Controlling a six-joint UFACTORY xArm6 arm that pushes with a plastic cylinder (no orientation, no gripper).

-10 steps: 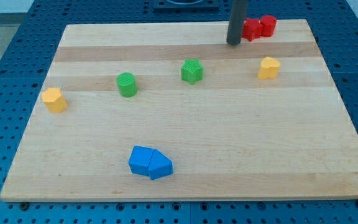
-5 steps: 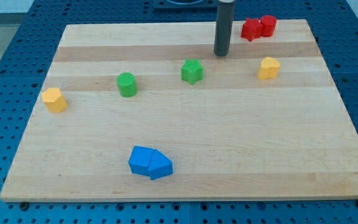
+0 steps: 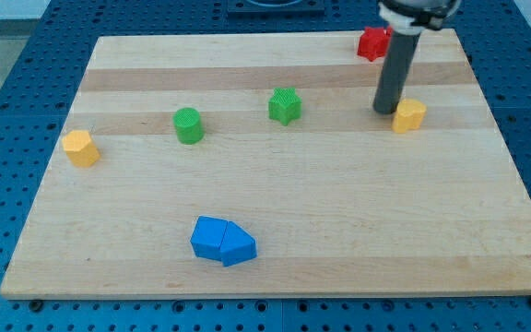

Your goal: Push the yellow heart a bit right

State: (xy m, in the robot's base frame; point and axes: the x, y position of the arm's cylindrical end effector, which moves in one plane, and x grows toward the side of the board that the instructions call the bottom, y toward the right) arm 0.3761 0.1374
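Note:
The yellow heart [image 3: 409, 115] lies at the view's upper right on the wooden board [image 3: 275, 240]. My tip [image 3: 385, 110] rests on the board at the heart's left side, touching or almost touching it. The dark rod rises from there and hides part of the red blocks behind it.
A red block [image 3: 372, 43] sits at the view's top right, partly behind the rod. A green star-like block [image 3: 285, 105] and a green cylinder [image 3: 188, 125] lie mid-board. A yellow hexagon block [image 3: 80, 148] is at the left. Two blue blocks [image 3: 222, 241] touch near the bottom.
My tip has moved right and down the view, from up and right of the green star to the yellow heart's left side. The heart has shifted a little right and down.

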